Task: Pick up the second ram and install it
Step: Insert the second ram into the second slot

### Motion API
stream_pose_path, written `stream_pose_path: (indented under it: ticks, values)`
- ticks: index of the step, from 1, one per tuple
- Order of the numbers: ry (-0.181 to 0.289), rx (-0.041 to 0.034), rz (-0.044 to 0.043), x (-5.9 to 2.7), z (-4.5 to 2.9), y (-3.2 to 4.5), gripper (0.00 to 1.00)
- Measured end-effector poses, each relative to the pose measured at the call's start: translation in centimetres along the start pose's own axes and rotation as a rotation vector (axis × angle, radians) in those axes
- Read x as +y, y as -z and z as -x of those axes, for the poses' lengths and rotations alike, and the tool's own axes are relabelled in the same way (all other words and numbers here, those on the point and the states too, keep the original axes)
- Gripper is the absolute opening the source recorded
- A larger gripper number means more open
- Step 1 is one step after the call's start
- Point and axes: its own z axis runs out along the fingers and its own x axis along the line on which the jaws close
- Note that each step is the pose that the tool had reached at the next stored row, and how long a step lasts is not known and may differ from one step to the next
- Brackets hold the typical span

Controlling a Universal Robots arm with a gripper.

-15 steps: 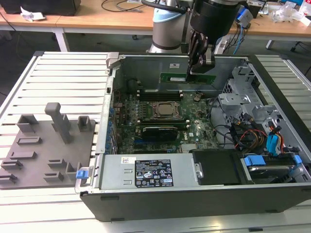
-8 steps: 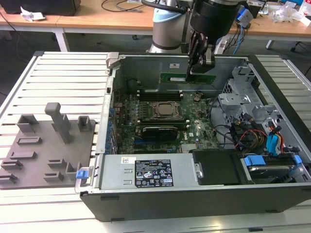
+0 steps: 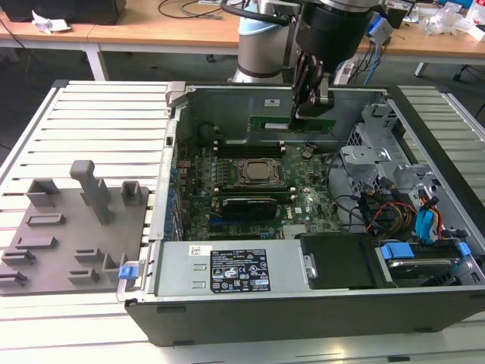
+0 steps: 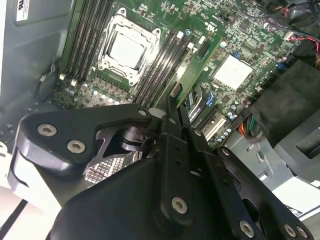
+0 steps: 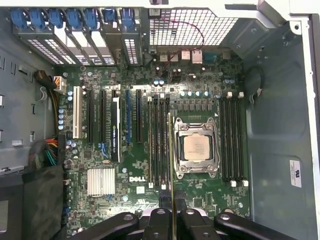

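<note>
Above the motherboard (image 3: pixel 307 205) — the hand (image 3: pixel 312 112) is clamped on the second ram (image 3: pixel 273 123) (held level)

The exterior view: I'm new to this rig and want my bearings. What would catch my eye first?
The open computer case stands out, its motherboard bare with the square CPU socket at its middle. Over the board, the gripper grips the second ram, a thin green stick held on edge. On the exterior view's left, a grey foam tray lies on the slatted table.
</note>
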Motion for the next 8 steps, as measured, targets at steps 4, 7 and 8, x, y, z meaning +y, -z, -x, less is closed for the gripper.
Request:
stream_pose_path:
  ticks: [4, 7, 8]
  values:
    - [0.0, -0.0001, 0.0, 0.01, -0.02, -0.48, 0.14]
    - [0.0, 0.0, 0.0, -0.01, -0.03, -0.9, 0.14]
    - [0.0, 0.0, 0.0, -0.02, -0.04, -0.94, 0.14]
